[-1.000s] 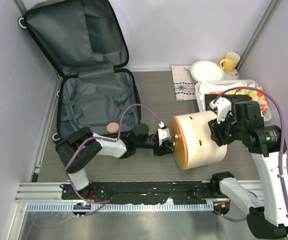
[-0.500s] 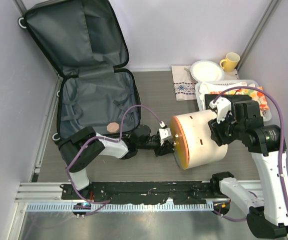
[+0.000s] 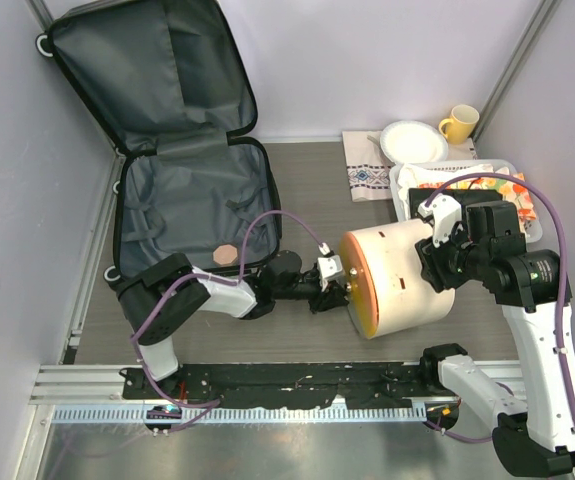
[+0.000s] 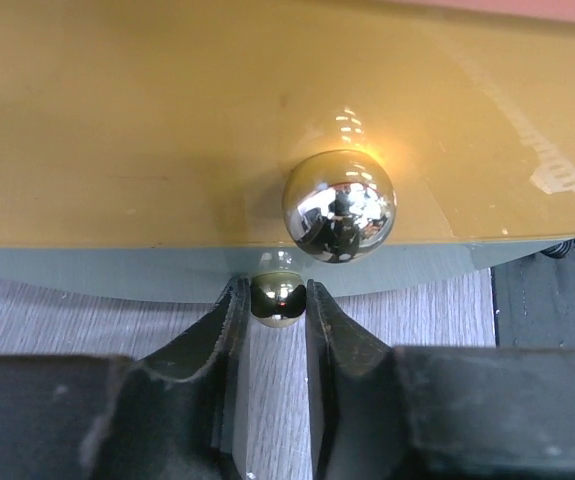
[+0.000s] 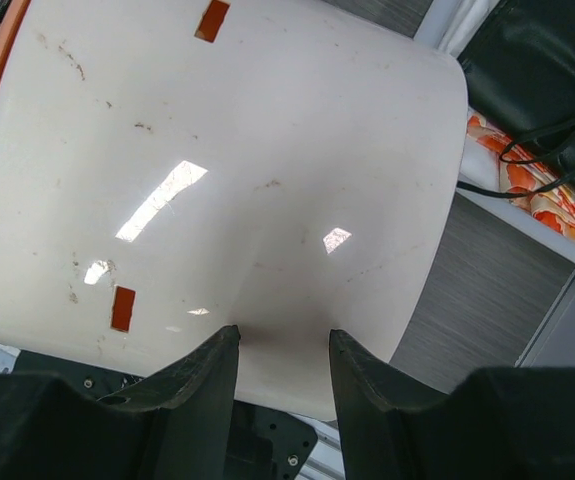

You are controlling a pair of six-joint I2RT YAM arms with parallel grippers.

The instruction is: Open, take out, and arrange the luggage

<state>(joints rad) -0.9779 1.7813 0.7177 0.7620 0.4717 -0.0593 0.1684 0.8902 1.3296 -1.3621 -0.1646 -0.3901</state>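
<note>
The luggage [image 3: 192,200] lies open at the left, its dark grey lining up and its lid [image 3: 147,70] leaning on the back wall. A white drum [image 3: 407,275] with an orange-yellow lid [image 3: 359,285] lies on its side at the centre. My left gripper [image 3: 339,280] reaches in from the left. In the left wrist view my left gripper [image 4: 278,300] is shut on a small metal ball knob [image 4: 278,296] at the lid's [image 4: 167,120] edge, below a larger shiny ball [image 4: 339,205]. My right gripper [image 5: 284,340] is open, its fingertips [image 5: 225,345] against the drum's wall [image 5: 247,180].
A small brown disc [image 3: 225,254] lies in the luggage's near corner. At the back right stand a white tray [image 3: 401,182] with a colourful cloth, a white bowl [image 3: 413,141], a yellow mug [image 3: 459,123] and a patterned napkin [image 3: 369,170]. A black rail [image 3: 267,380] runs along the near edge.
The left gripper's fingers have closed onto the small knob, and the left forearm shifted slightly. The drum and the right arm have not moved.
</note>
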